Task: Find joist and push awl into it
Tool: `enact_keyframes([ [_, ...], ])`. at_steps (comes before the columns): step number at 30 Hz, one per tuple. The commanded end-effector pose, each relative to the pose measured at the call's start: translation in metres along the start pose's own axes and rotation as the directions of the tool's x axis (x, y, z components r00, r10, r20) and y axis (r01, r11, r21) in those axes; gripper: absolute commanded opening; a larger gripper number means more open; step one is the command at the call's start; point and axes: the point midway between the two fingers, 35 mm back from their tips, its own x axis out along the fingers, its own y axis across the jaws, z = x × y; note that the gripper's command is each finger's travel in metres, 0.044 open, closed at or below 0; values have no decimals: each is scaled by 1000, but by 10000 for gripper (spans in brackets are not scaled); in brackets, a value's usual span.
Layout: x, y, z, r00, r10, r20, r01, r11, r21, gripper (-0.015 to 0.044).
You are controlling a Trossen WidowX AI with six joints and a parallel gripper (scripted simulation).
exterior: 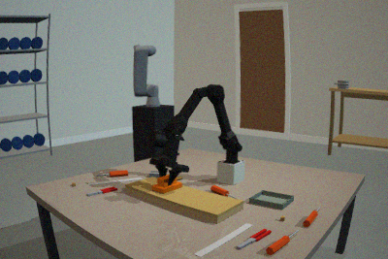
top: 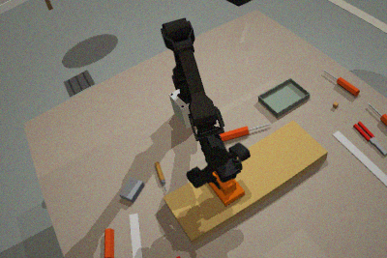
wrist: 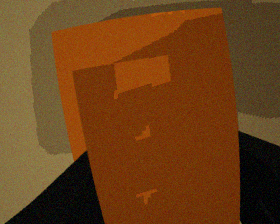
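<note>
My gripper (top: 223, 180) (exterior: 167, 179) (wrist: 157, 144) is shut on the orange stud finder (top: 232, 196) (exterior: 167, 187) (wrist: 156, 110). The stud finder's base is on or just above the yellow floor panel (top: 286, 158) (exterior: 204, 203) (wrist: 11, 100), toward the panel's left end in the top and exterior views. The green tray (top: 293, 105) (exterior: 264, 204) stands behind the panel in the top view. An orange-handled tool with a thin shaft (top: 234, 133) (exterior: 219, 190) lies between panel and tray. A small yellow-handled tool (top: 160, 173) lies off the panel's left end. I cannot tell which tool is the awl. The joist is hidden.
A grey block (top: 132, 190) lies left of the panel. More orange-handled tools (top: 348, 86) (exterior: 277, 245), red-handled pliers (top: 370, 139) (exterior: 254, 239) and a white strip (top: 360, 157) (exterior: 224, 240) lie around. The arm's white base (top: 180, 108) (exterior: 231, 173) stands behind the panel.
</note>
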Motion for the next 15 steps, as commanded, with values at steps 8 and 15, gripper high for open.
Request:
enact_keyframes([
  [8,0,40,-2,1000,3,-2,-3,1000,1,0],
  [15,0,64,-2,1000,5,-2,-5,1000,1,0],
])
